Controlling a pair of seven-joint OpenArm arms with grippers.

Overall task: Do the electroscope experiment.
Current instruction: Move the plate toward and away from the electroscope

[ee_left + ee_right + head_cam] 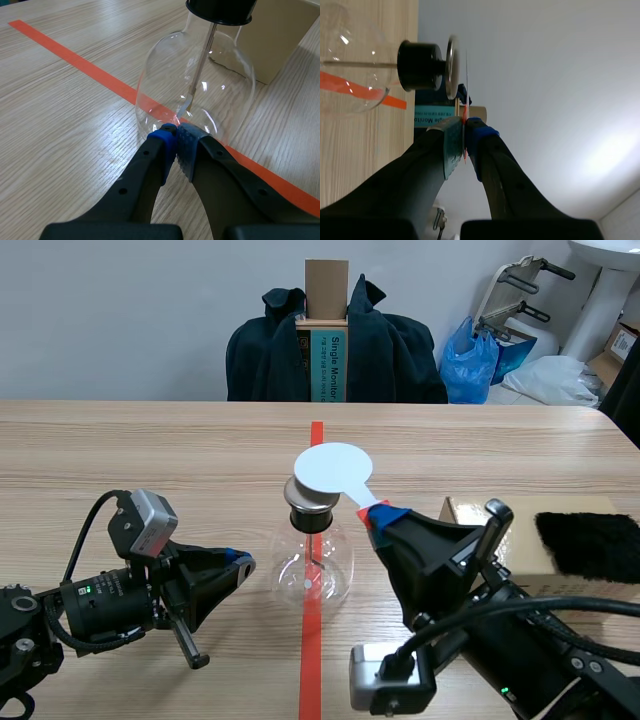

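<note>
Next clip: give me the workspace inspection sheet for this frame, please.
Surface: wooden table, red tape line down its middle.
Job's things: electroscope flask upright on the line; white disc over its cap; black fur pad on cardboard box.
Clutter: nothing seen.
Grippers: left gripper shut, empty, by the flask's base; right gripper shut on white disc's handle.
Cables: black cable loop at left arm.
Surroundings: dark coat behind the table, blue bag.

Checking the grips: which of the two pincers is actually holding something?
The right pincer: it is shut on the handle of the white disc, held over the electroscope. The left pincer is shut on nothing, low beside the electroscope.
</note>
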